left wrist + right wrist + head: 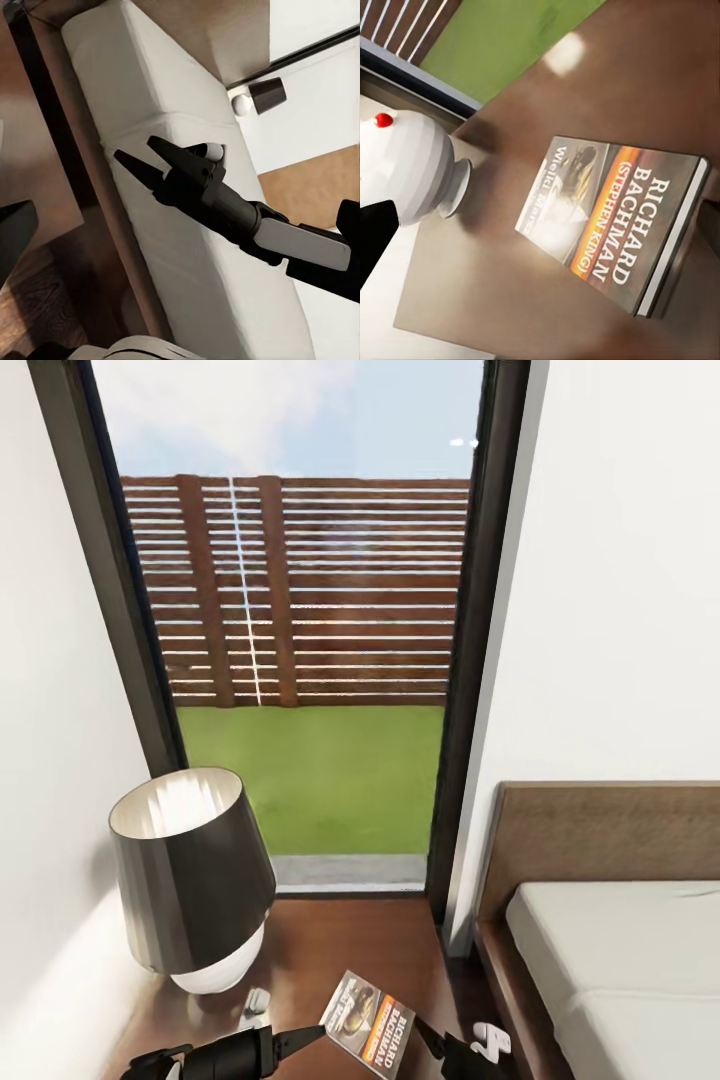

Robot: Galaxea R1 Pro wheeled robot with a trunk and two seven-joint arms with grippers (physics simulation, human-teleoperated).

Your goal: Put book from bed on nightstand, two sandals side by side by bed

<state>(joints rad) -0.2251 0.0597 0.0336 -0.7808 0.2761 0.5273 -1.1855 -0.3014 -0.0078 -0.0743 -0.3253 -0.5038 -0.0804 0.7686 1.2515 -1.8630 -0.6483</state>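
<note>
Right hand [142, 159] hangs wide open over the nightstand; book [367, 1022] sits near the nightstand [330, 950] edge, so a stray nudge might drop it.

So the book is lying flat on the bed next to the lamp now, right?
Not quite. The book does lie flat next to the lamp, but on the nightstand, not on the bed, as the head view shows.

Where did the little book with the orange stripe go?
The dark paperback book with the orange band lies flat on the dark brown wooden nightstand, right of the black-shaded lamp and left of the bed.
</note>
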